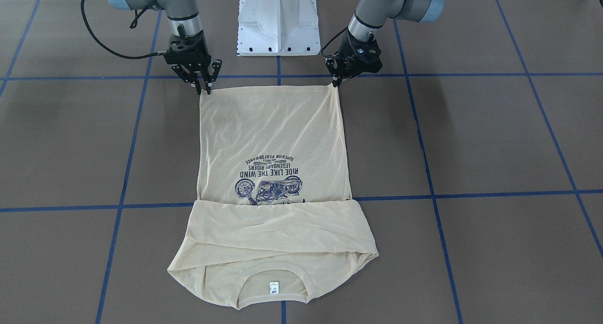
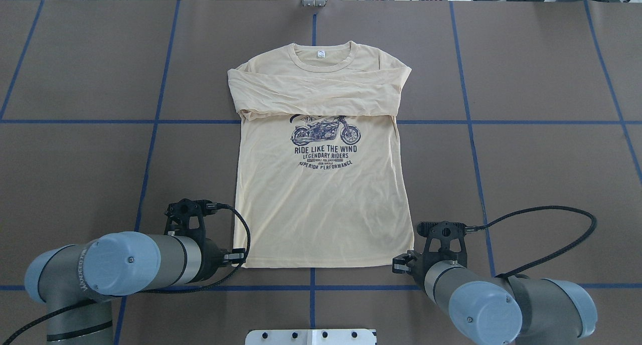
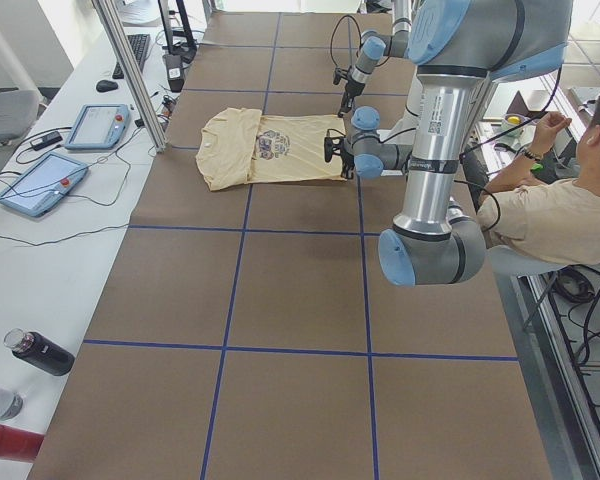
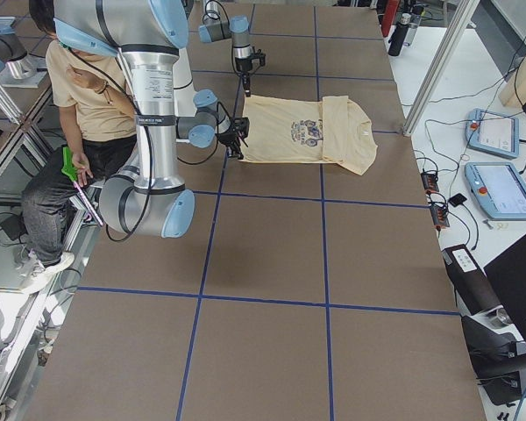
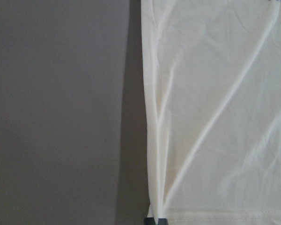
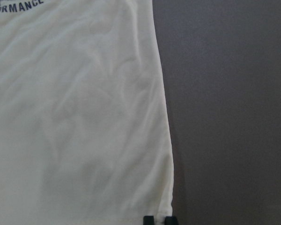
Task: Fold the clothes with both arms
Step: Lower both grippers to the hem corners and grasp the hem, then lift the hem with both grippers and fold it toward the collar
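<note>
T-shirt [image 2: 321, 204] flat at centre of table [image 2: 526, 159]. In overhead view collar at 12 o'clock, sleeves [image 2: 321, 92] crossed over chest. Hem corner at 7 o'clock pinched by left gripper [image 1: 336, 83], corner at 5 by right gripper [image 1: 206, 90], probably to carry hem toward collar. Wrist views show tips nipped on cloth; overhead view hides them under wrists.

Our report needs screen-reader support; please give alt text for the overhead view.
A cream T-shirt lies print-up on a brown table, its sleeves folded across the chest. The left gripper and right gripper each pinch a bottom hem corner.
</note>
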{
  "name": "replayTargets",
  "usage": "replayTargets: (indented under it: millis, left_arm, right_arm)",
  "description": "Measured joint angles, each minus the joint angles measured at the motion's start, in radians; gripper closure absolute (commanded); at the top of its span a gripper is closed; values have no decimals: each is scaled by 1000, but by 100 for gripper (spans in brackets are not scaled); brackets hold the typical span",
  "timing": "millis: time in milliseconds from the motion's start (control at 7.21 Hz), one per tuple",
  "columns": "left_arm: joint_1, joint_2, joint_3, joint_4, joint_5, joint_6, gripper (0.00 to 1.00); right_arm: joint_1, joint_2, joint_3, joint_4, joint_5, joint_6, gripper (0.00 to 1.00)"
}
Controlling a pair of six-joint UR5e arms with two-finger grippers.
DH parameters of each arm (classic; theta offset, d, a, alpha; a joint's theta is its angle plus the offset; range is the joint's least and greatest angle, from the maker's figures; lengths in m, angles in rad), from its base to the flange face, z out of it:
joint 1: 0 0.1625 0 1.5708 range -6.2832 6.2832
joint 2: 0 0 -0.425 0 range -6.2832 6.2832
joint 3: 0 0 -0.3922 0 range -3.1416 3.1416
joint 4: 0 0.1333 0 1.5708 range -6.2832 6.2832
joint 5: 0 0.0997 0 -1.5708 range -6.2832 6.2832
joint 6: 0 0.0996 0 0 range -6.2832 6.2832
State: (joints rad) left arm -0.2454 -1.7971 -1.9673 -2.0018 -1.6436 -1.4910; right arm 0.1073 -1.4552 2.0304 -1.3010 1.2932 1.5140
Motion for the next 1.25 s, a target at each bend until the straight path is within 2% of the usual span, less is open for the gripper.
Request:
replayTargets:
  millis: [277, 416, 555, 832, 971, 1248]
  left_arm:
    - [-1, 3, -31, 3, -4, 0, 100]
    - [-4, 6, -77, 21, -23, 1, 100]
    - [-6, 14, -147, 61, -56, 2, 100]
    - [5, 68, -354, 172, -104, 2, 100]
    - [20, 82, -437, 230, -119, 1, 100]
    - [31, 84, -492, 279, -128, 0, 100]
  right_arm:
    - [11, -3, 29, 0, 3, 0, 100]
    - [21, -13, 84, -12, 16, -1, 100]
    - [29, -29, 176, -62, 59, -2, 100]
    - [27, -73, 405, -208, 223, -3, 100]
    - [10, -84, 475, -254, 269, -2, 100]
    - [12, -84, 512, -283, 289, -2, 100]
